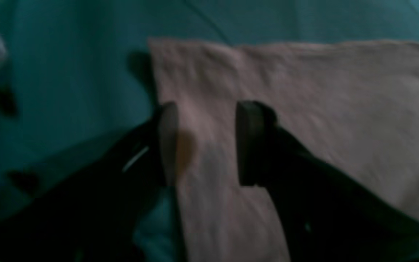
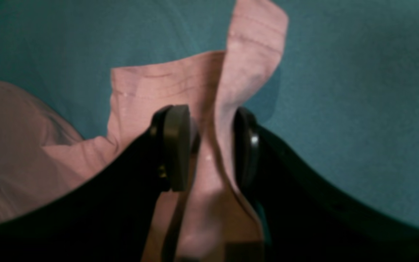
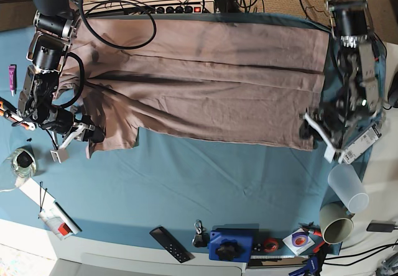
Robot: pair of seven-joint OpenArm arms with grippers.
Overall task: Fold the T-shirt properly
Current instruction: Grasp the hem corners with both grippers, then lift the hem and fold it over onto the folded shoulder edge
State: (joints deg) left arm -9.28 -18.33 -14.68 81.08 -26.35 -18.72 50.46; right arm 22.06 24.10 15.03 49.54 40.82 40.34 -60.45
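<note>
Lying spread across the far half of the bench (image 3: pixel 205 183), the T-shirt (image 3: pixel 205 83) is showing long lengthwise creases, so one fold along its length is looking done or partly done, with the near long edge lying straight on the blue cloth. The sleeve end on the right tool's side is looking rumpled and loose. The right tool (image 2: pixel 209 145) is straddling a raised flap of that sleeve, jaws apart on either side of it, not pinching it. The left tool (image 1: pixel 206 142) is hovering at the hem corner, jaws apart with fabric showing between them, not clamped. Judging by this, the sleeve tuck and the crosswise folds are remaining; both tools are looking set to grab.
</note>
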